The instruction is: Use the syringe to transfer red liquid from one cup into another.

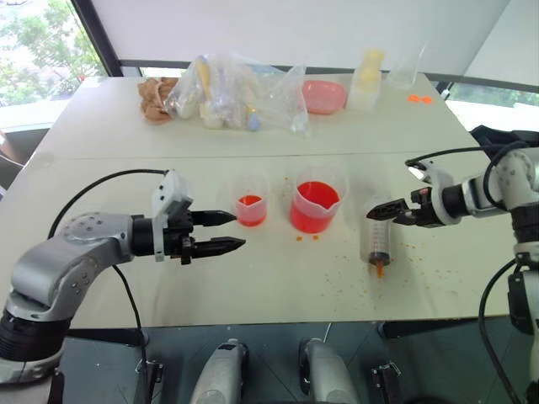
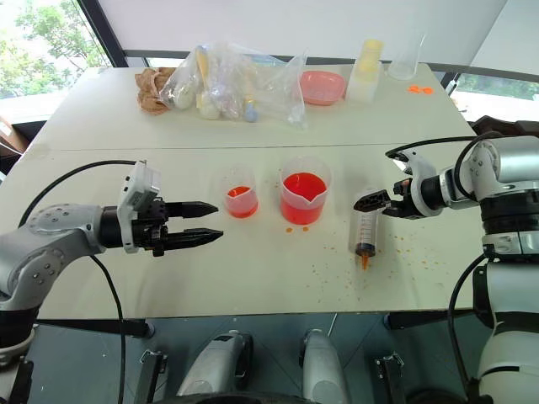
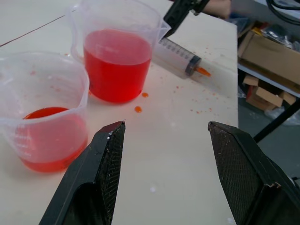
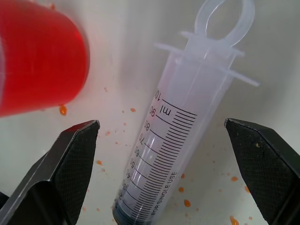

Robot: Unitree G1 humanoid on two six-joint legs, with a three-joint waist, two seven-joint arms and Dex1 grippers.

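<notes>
The syringe point(image 1: 376, 238) lies flat on the white table, orange tip toward the front edge and its plunger ring at the far end. My right gripper point(image 1: 383, 215) hovers open over that plunger end, and in the right wrist view the barrel point(image 4: 171, 154) lies between the two spread fingers, apart from both. Left of the syringe stands the larger cup point(image 1: 317, 204), about half full of red liquid point(image 3: 117, 63). Further left, the small cup point(image 1: 251, 205) holds a shallow red layer. My left gripper point(image 1: 238, 231) is open and points at the small cup from its left, holding nothing.
Orange droplets point(image 1: 307, 237) speckle the table around the big cup and the syringe. At the back lie clear plastic bags point(image 1: 240, 93), a pink bowl point(image 1: 323, 95), a stack of pale cups point(image 1: 367, 80) and a brown bundle point(image 1: 156, 97). The table's front edge point(image 1: 278, 324) is close.
</notes>
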